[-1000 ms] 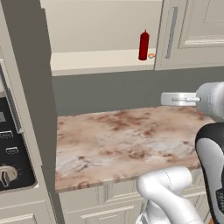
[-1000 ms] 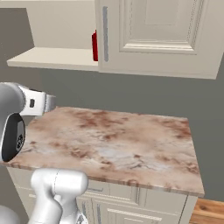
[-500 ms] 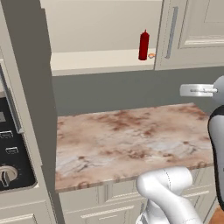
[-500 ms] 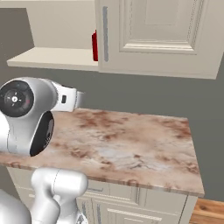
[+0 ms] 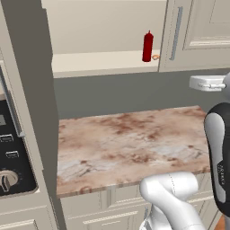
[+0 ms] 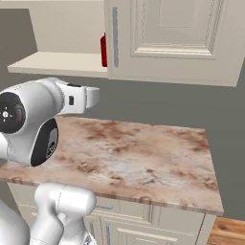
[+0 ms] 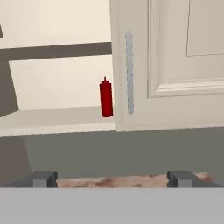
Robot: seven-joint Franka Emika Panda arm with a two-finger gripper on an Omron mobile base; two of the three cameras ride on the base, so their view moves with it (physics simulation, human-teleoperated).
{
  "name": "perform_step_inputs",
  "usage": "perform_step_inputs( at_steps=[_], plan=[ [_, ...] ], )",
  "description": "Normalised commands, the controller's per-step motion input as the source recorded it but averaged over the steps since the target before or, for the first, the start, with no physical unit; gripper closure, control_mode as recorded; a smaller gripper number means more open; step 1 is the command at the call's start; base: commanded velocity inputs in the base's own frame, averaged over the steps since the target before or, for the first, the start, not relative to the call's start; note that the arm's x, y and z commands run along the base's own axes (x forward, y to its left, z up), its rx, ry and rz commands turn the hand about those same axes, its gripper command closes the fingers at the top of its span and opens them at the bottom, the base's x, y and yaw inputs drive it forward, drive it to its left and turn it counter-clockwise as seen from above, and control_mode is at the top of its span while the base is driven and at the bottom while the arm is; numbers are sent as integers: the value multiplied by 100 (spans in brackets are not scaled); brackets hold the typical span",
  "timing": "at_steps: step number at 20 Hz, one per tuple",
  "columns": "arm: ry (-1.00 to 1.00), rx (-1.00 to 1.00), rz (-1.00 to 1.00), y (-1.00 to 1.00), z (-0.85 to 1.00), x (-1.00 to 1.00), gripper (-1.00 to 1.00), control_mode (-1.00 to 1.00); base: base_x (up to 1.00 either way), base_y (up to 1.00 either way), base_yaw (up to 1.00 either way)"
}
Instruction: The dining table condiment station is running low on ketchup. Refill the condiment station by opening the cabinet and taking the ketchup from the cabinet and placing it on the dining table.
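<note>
The ketchup (image 5: pixel 147 46), a small red squeeze bottle, stands upright at the right end of the shelf (image 5: pixel 99 61) in the cream cabinet (image 5: pixel 202 27). The cabinet's left side stands open. Its right door (image 7: pixel 175 65) is closed, and the door's silver bar handle (image 7: pixel 129 72) is just right of the ketchup (image 7: pixel 105 97). From the right the ketchup (image 6: pixel 103 50) is half hidden behind that door's edge. My gripper (image 7: pixel 113 179) is open and empty, well below and short of the shelf, aimed at the bottle. My white hand (image 5: pixel 205 83) (image 6: pixel 86 98) hovers above the counter. The dining table is out of view.
A small marbled counter (image 5: pixel 130 143) lies below the cabinet, with drawer fronts (image 6: pixel 143 217) under it. An oven panel with a knob (image 5: pixel 8 179) and a tall grey-beige panel (image 5: pixel 31 99) stand at the left. A grey wall runs behind the counter.
The arm has turned, carrying the hand rightward and slightly up in both base views. The gripper has stayed open. The ketchup and cabinet have not moved.
</note>
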Motion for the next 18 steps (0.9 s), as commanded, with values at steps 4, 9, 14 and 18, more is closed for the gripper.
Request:
perform_step_inputs(
  at_steps=[4, 9, 14, 18],
  plan=[
    [-21, -2, -8, -10, 36, 26, -100, -100, 0, 0, 0],
    [-11, 0, -7, -14, 33, 26, -100, -100, 0, 0, 0],
    [-12, 0, -5, -19, 32, 19, -100, -100, 0, 0, 0],
    [-9, 0, -3, -6, 45, 36, -100, -100, 0, 0, 0]
  ],
)
